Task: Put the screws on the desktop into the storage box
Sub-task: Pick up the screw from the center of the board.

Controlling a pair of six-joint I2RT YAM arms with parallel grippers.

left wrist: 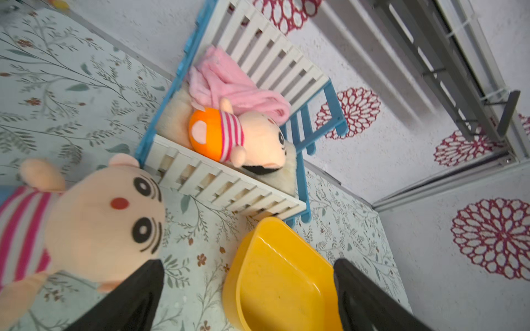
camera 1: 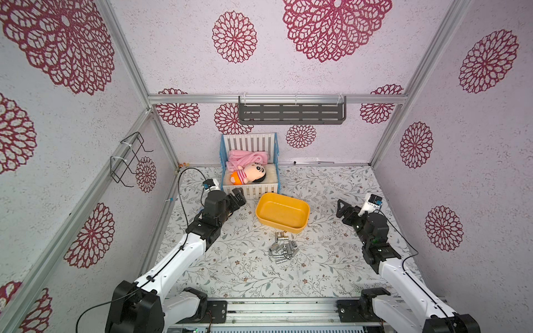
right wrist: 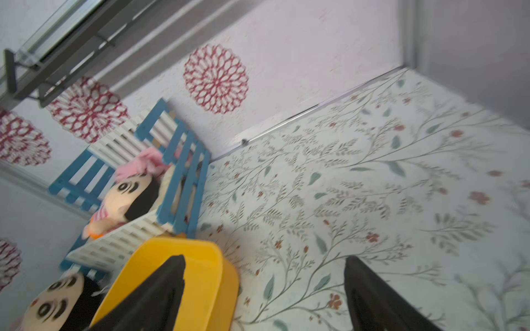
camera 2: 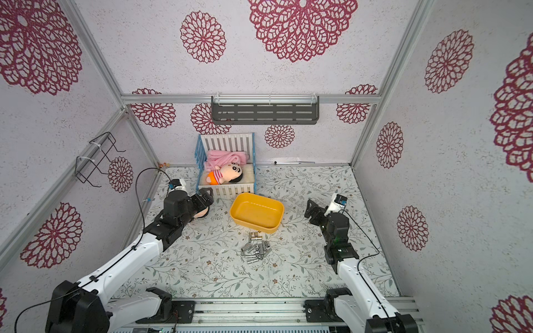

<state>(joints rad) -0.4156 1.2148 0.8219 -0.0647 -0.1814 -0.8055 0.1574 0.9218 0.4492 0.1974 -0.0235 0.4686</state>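
Pre-grasp: left gripper [left wrist: 248, 261], right gripper [right wrist: 265, 258] spread, empty. Next: descend onto stubby silver metal screws [camera 1: 284, 249] beside shallow yellow plastic box [camera 1: 284, 227].

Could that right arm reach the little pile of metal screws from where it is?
Probably yes. The screws lie in the open on the desktop, just beside the storage box, with nothing between them and the right pincer, which stands open and empty.

Screws [camera 2: 256, 249] lie clustered on the desktop [camera 2: 302, 184] just beside the yellow box [camera 2: 272, 229]; a doll [camera 2: 227, 173] lies in the crib [camera 2: 227, 141].
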